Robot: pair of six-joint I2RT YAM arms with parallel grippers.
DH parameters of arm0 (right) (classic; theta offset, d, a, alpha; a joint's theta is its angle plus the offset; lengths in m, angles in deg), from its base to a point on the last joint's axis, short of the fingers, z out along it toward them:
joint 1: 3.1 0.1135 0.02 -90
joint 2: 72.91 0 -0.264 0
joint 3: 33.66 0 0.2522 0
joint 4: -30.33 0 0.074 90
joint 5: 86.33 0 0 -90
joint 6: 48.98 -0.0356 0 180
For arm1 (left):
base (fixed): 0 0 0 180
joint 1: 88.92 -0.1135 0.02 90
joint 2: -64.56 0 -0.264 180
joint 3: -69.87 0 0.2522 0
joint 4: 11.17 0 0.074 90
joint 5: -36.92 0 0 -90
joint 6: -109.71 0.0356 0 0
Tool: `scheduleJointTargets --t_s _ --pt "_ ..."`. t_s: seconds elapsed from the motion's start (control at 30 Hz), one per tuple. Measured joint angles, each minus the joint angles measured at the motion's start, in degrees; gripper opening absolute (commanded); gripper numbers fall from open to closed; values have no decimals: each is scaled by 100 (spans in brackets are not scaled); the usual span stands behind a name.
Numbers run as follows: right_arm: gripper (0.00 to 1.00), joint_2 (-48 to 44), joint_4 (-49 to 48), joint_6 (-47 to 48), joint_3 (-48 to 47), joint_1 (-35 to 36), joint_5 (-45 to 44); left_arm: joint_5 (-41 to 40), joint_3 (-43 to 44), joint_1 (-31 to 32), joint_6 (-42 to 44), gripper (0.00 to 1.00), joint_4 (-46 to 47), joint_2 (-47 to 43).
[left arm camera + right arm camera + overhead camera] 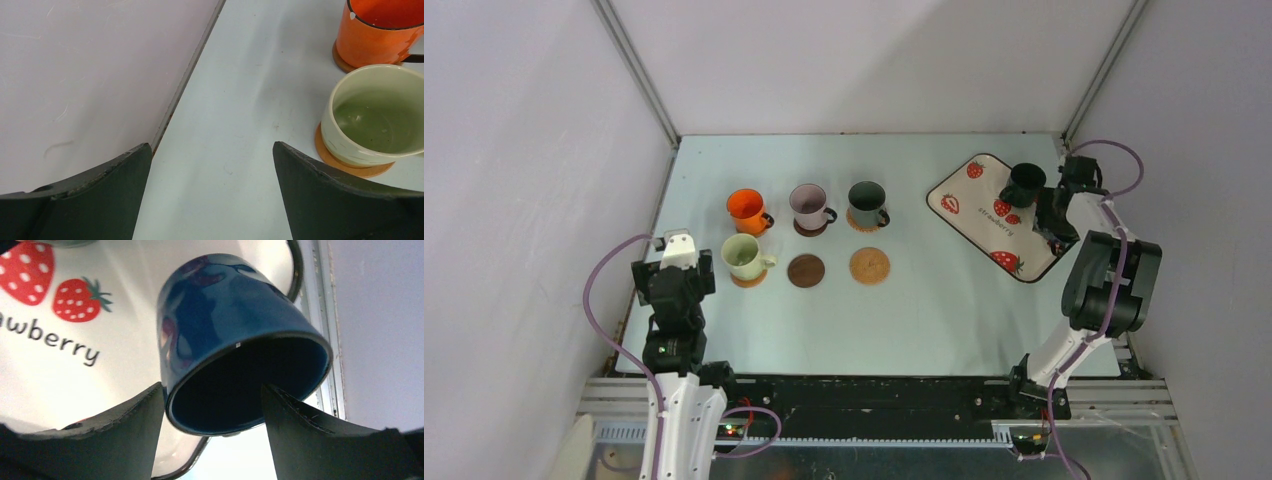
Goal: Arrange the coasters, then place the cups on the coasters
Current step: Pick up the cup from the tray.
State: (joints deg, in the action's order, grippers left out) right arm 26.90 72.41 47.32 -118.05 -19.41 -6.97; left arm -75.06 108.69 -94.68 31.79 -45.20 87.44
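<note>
Two coasters lie bare on the smooth, pale worktop [944, 310]: a dark brown disc [806, 270] and, just beside it, a light tan disc [869, 265], both thin, flat and round. Four glossy handled cups each stand on a coaster of their own. The orange cup [746, 207], the mauve-white cup [809, 204] and the dark green cup [867, 202] are in the far row, and the pale green cup [742, 256] is in the near row.

My left pincer [211, 146] is wide open over bare worktop, near the left wall [90, 75], with the pale green cup just to its right.

My right pincer [212, 387] is at the navy blue cup [235, 305], which tilts its round mouth toward me over the white strawberry-print tray [130, 315]. My dark fingers [125, 435] stand apart at its rim; whether they press it, I cannot tell.
</note>
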Motion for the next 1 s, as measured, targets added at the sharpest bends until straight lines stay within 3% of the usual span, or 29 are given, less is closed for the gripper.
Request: scheduleJointTargets --t_s 0.47,0.77,1.0 --pt "75 -31 -348 330 -15 796 -990 15 0 0 2 98 0 2" --pt "75 -369 -516 275 109 527 -1421 13 0 0 2 98 0 2" --pt "74 -420 -404 120 332 -70 -933 13 0 0 0 98 0 -2"
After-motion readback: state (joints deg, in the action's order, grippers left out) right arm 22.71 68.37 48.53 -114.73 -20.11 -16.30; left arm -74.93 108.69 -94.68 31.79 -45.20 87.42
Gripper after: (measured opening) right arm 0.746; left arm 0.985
